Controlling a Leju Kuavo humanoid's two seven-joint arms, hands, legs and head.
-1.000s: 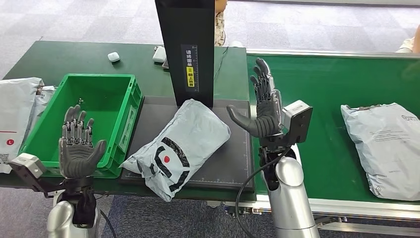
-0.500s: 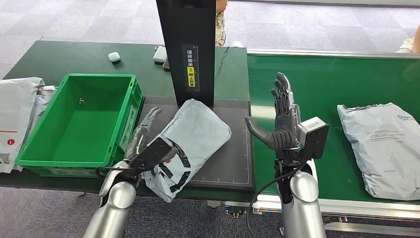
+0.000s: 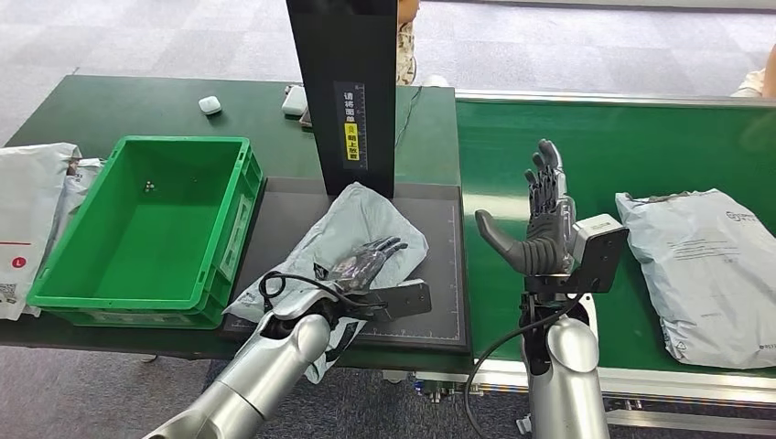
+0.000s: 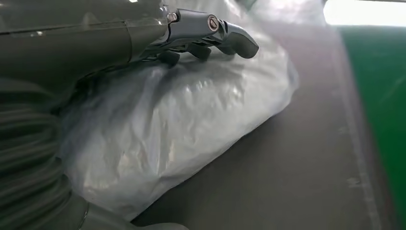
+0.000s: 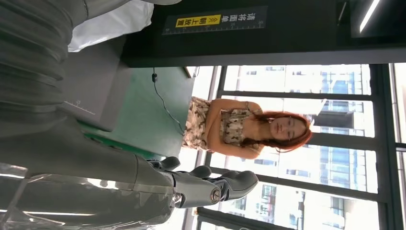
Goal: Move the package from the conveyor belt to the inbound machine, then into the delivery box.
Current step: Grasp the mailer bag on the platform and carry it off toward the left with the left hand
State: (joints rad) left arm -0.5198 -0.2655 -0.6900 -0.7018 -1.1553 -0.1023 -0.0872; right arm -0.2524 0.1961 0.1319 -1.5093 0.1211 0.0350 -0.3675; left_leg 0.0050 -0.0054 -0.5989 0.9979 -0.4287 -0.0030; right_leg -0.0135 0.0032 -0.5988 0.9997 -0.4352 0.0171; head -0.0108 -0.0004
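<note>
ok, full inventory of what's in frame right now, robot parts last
package on the machine: 1, grey with black and red print, on the dark platform, under the left hand
inbound machine: 1, black platform with black upright column bearing a yellow label
package on the belt: 1, grey, on the green conveyor belt, right side
delivery box: 1, green crate, left of the platform
white bags: pile, count unclear, far left on the table
small white items: at least 2, back of the green table
people: 2, one standing behind the table, one at the right edge behind the belt
left hand: fingers spread, resting on the package on the machine
right hand: raised over the belt, holding nothing
</note>
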